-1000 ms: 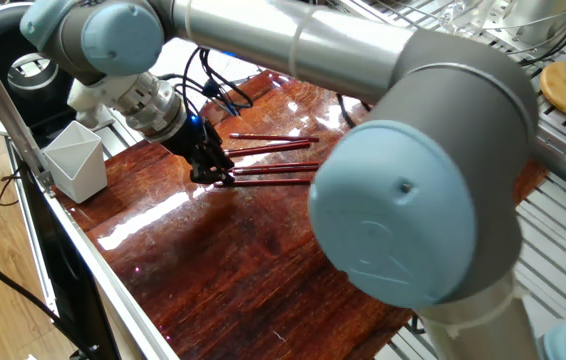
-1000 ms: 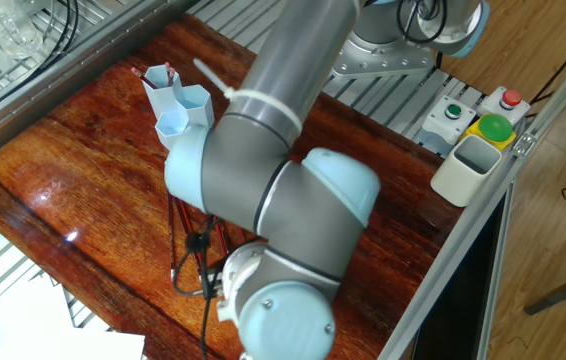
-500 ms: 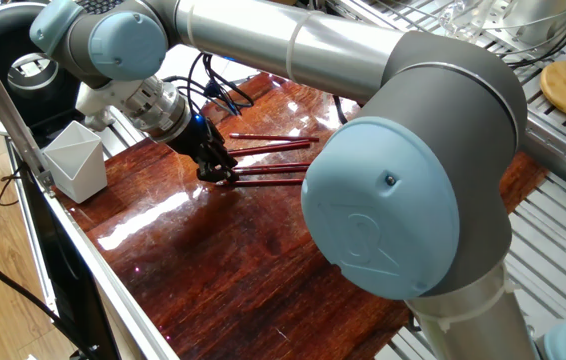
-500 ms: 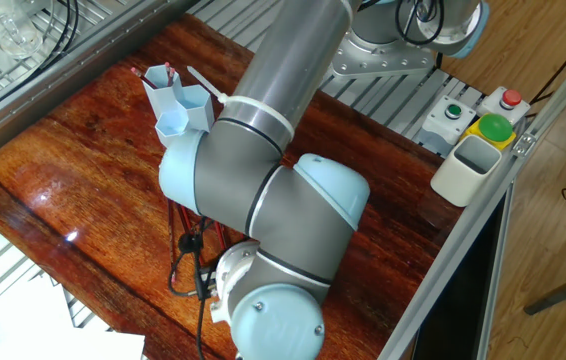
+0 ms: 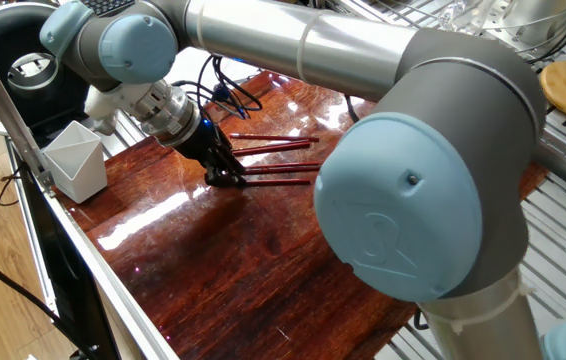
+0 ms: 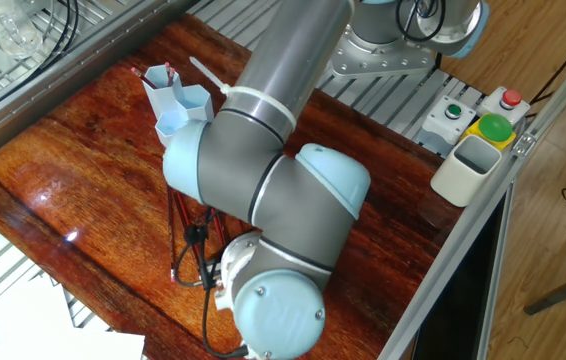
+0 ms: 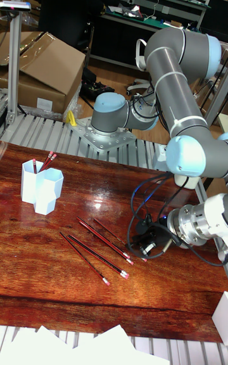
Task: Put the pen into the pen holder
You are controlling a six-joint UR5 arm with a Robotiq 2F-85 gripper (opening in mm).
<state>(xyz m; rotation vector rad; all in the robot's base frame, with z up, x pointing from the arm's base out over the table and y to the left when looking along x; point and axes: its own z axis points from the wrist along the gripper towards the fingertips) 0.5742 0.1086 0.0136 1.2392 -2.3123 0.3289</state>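
Four red pens lie side by side on the dark wooden table point(image 5: 193, 260). The nearest pen point(image 5: 281, 183) and the next pen point(image 5: 281, 168) end at my gripper point(image 5: 226, 179). It is down at the table and open, its dark fingers on either side of those pen tips. In the tall fixed view the gripper point(image 7: 145, 246) sits just right of the pens point(image 7: 101, 240). The light blue pen holder point(image 7: 41, 186) stands at the far left with three pens in it. The other fixed view shows the pen holder point(image 6: 176, 103), and the arm hides the gripper there.
A pale grey-white angular cup point(image 5: 75, 160) stands at the table edge near the gripper, seen also as the cup point(image 6: 471, 168). A button box point(image 6: 483, 115) sits beside it. Black cables point(image 5: 218, 85) loop behind the wrist. The arm's big elbow point(image 5: 423, 190) hangs over the table.
The gripper has slid a little to the right, onto the near ends of the pens. The pens lie where they were.
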